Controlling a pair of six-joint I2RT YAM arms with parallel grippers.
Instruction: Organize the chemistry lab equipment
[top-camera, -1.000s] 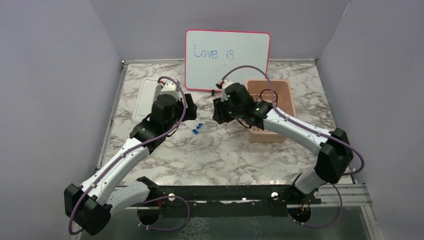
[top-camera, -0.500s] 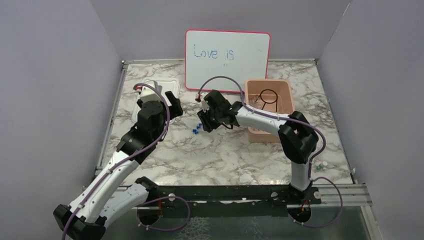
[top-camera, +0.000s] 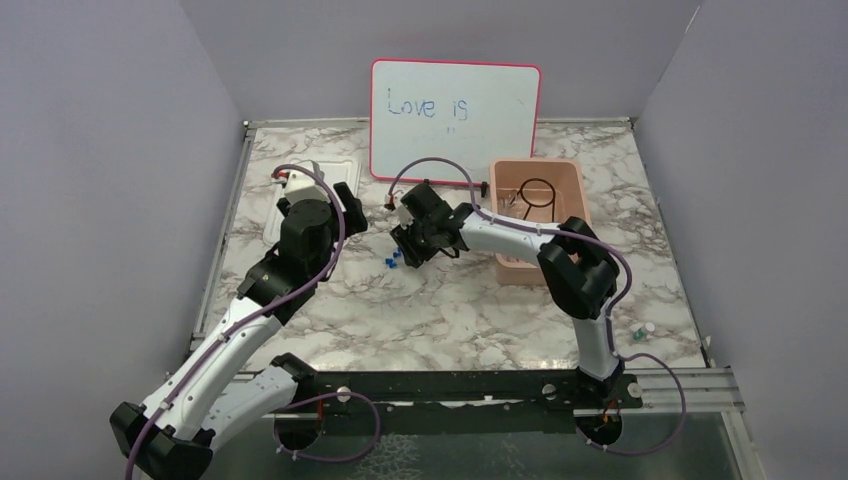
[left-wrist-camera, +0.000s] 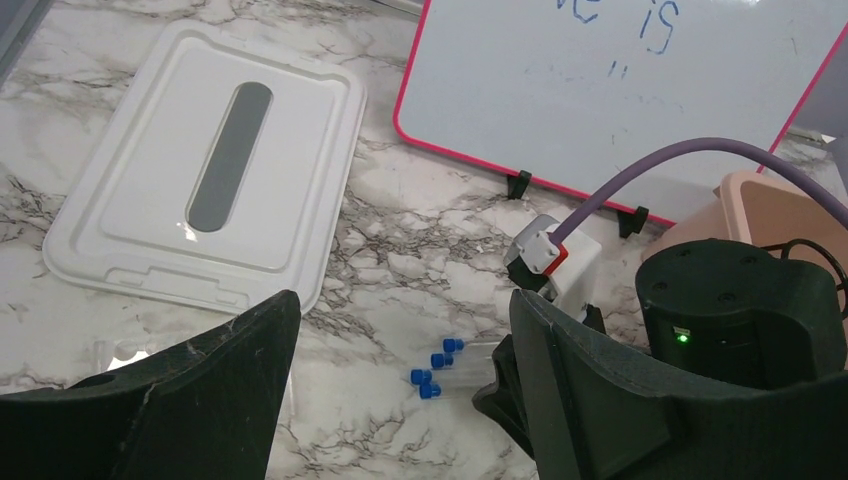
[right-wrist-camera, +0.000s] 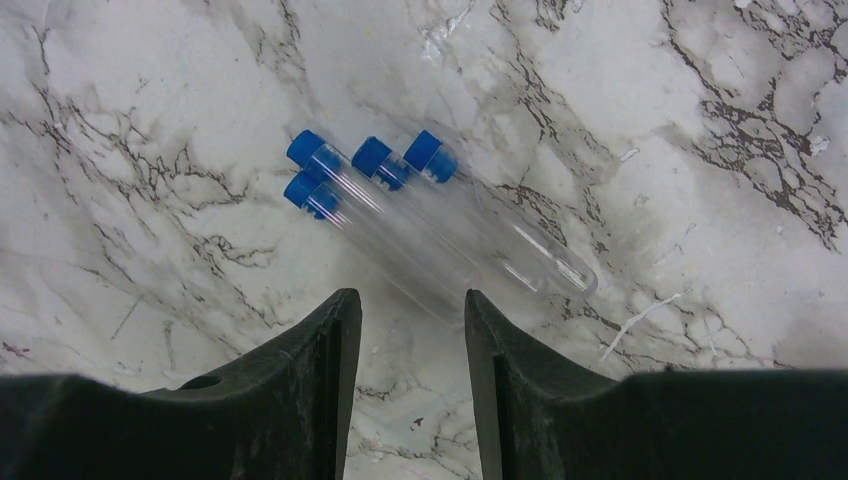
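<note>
Several clear blue-capped tubes (top-camera: 393, 260) lie side by side on the marble table, also in the left wrist view (left-wrist-camera: 438, 364) and the right wrist view (right-wrist-camera: 420, 205). My right gripper (top-camera: 406, 246) hangs low over them, open and empty, its fingertips (right-wrist-camera: 408, 296) just short of the tubes' clear ends. My left gripper (top-camera: 351, 207) is open and empty, held above the table left of the tubes (left-wrist-camera: 400, 300). A black wire ring (top-camera: 537, 193) lies in the pink tub (top-camera: 535, 166). Tweezers, rods and the red-yellow stick are not clearly visible.
The white lid (left-wrist-camera: 200, 180) lies flat at the back left, partly under my left arm (top-camera: 275, 228). The pink-framed whiteboard (top-camera: 455, 110) stands at the back centre. Small white and green bits (top-camera: 640, 330) lie near the right arm's base.
My right gripper has swung left from beside the tub and come down over the tubes. My left arm has pulled back to the left, uncovering part of the lid.
</note>
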